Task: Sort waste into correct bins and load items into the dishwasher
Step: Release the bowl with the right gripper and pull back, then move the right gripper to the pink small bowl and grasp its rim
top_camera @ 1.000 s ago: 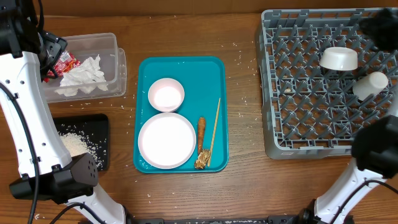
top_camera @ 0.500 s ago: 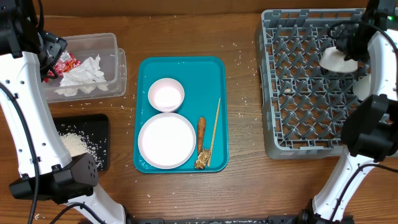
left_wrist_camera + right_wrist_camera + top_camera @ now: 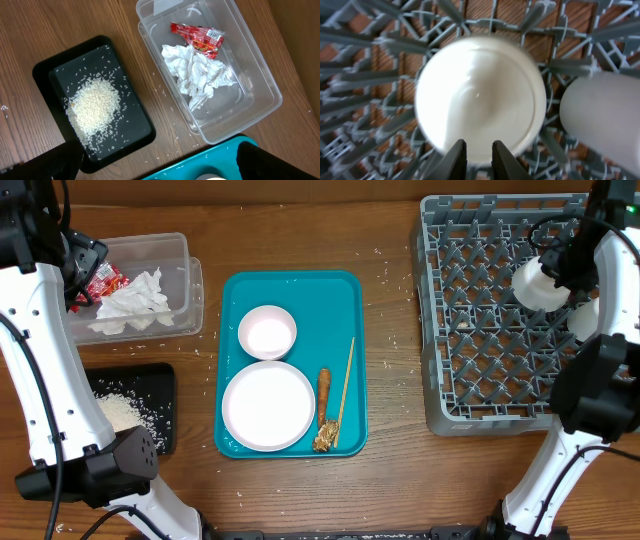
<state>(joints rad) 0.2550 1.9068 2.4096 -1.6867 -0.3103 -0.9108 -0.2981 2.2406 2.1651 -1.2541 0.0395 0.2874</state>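
A white bowl (image 3: 530, 285) lies bottom up on the grey dish rack (image 3: 480, 330), with a white cup (image 3: 585, 320) beside it. My right gripper (image 3: 566, 266) sits at the bowl's edge. In the right wrist view its fingers (image 3: 474, 160) are nearly closed over the rim of the bowl (image 3: 480, 95), with the cup (image 3: 605, 120) at the right. A second bowl (image 3: 267, 332), the plate (image 3: 268, 406), the carrot (image 3: 323, 392) and a brown scrap (image 3: 323, 440) lie on the teal tray (image 3: 340, 310). My left gripper (image 3: 82, 262) is open and empty (image 3: 155, 165) above the bins.
The clear tub (image 3: 190, 280) holds the napkin (image 3: 130, 305) and red wrapper (image 3: 103, 280), both also in the left wrist view (image 3: 200, 75) (image 3: 197, 35). The black tray (image 3: 165, 380) holds rice (image 3: 118, 412). A thin stick (image 3: 345, 385) lies on the teal tray. Stray grains dot the table.
My right arm swung from the rack's far right corner onto the white bowl, and the bowl shifted slightly toward the front left. The left arm has not moved.
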